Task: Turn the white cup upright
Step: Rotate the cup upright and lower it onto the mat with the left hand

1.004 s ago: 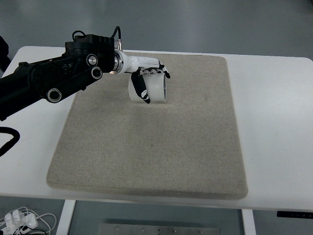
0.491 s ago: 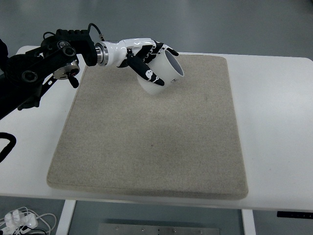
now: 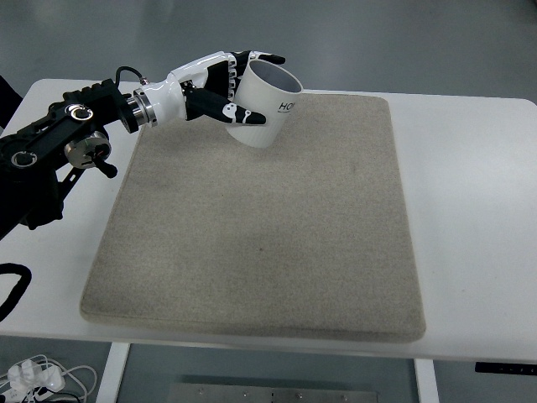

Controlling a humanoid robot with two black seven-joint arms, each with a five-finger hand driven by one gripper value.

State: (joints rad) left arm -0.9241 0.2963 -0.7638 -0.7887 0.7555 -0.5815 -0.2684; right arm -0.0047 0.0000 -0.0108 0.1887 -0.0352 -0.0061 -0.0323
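Now the left hand [image 3: 220, 88] has tipped the white cup [image 3: 267, 105] nearly upright.

1. I have only one camera, the top view, set high to one side of the robot and looking steeply down at the rectangular beige felt mat [image 3: 260, 227].
2. It stands far enough back that the whole mat shows, with the white tabletop [image 3: 470, 210] around it.
3. Beyond the mat's far edge I see grey floor [image 3: 377, 42]; below its near edge, the table's underframe.
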